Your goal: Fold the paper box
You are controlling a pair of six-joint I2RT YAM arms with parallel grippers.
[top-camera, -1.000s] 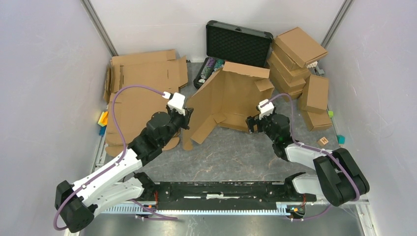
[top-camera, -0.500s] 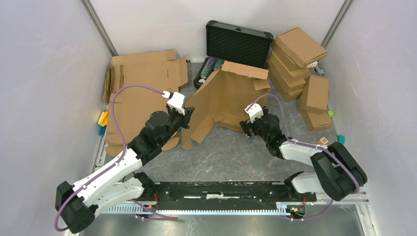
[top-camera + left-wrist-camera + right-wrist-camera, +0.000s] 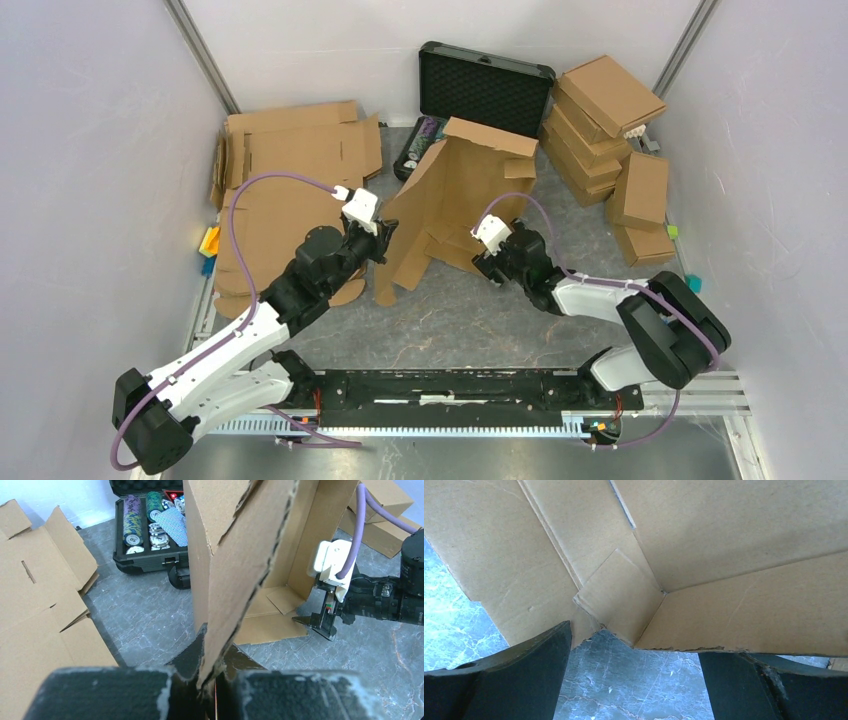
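Observation:
The paper box [image 3: 455,195] is a plain brown cardboard die-cut, partly raised, its panels standing at mid-table in front of the black case. My left gripper [image 3: 385,233] is shut on the left panel's edge and holds it upright; the left wrist view shows the cardboard edge [image 3: 235,585] pinched between my fingers. My right gripper [image 3: 484,262] is open, low at the box's near edge. In the right wrist view the box's floor flap [image 3: 624,597] lies just ahead of the spread fingers [image 3: 514,675], with bare table between them.
A black foam-lined case [image 3: 485,88] with colourful chips [image 3: 145,520] stands open behind the box. Flat cardboard blanks [image 3: 290,170] lie at the left. Folded cardboard boxes [image 3: 610,130] are stacked at the right. Small coloured blocks [image 3: 209,243] sit by the left rail.
My right gripper has come down and turned at the box's near edge. The box's right panel has swung leftward and stands more closed. The left arm has held still.

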